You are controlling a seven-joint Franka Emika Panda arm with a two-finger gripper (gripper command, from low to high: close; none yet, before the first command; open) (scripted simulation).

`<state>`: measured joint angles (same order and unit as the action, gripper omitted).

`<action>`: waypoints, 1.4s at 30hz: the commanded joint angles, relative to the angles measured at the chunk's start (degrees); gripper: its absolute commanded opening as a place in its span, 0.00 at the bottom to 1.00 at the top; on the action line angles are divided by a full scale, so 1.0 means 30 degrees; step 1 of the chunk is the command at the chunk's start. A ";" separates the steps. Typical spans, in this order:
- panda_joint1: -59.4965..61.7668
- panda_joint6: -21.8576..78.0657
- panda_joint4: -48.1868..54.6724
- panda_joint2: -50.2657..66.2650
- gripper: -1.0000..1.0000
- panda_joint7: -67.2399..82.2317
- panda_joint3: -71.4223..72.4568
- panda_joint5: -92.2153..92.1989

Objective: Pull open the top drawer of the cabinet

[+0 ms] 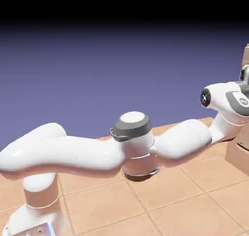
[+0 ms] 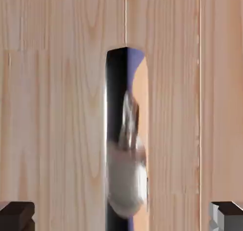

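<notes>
The tall light tan wood cabinet point(image 1: 238, 160) stands at the exterior view's right edge, partly cut off, and the light tan wood drawer front point(image 2: 76, 106) fills the hand view, with its long, shiny silver bar handle point(image 2: 127, 178) running up and down the middle.

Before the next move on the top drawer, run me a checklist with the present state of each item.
1. Gripper open: ok, the fingertips stand wide apart.
2. Bar handle in the hand's view: ok, upright in the picture's middle.
3. Handle lined up between the fingertips: ok, roughly midway.
4. Handle gripped: not ok, neither fingertip touches it.
5. Depth from fingertips to handle: cannot tell.
6. Gripper seen from outside: not ok, cut off by the exterior view's right edge.
</notes>
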<state>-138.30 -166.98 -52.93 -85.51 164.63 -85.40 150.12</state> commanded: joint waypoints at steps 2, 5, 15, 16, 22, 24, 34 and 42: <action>-0.0491 -0.0263 0.0771 -0.0093 0.50 0.0457 0.0019 -0.0296; -0.0115 0.0076 0.0080 -0.0314 0.00 0.0457 0.0387 0.0055; 0.3660 0.3258 -0.6840 -0.2329 0.00 0.0439 0.2723 0.2353; 0.4064 0.3538 -0.7532 -0.2453 0.00 0.0361 0.2794 0.2484; 0.6644 0.5070 -1.1684 -0.2837 0.00 -0.0465 0.2839 0.3050; 0.7530 0.5558 -1.3068 -0.2958 0.00 -0.0691 0.2842 0.3165; 1.2253 0.7743 -1.9988 -0.3493 0.00 -0.1579 0.2847 0.3280; 1.6343 0.8956 -2.5256 -0.3855 0.00 -0.2020 0.2932 0.2847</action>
<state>-89.27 -140.13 -128.70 -97.07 158.48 -76.59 158.82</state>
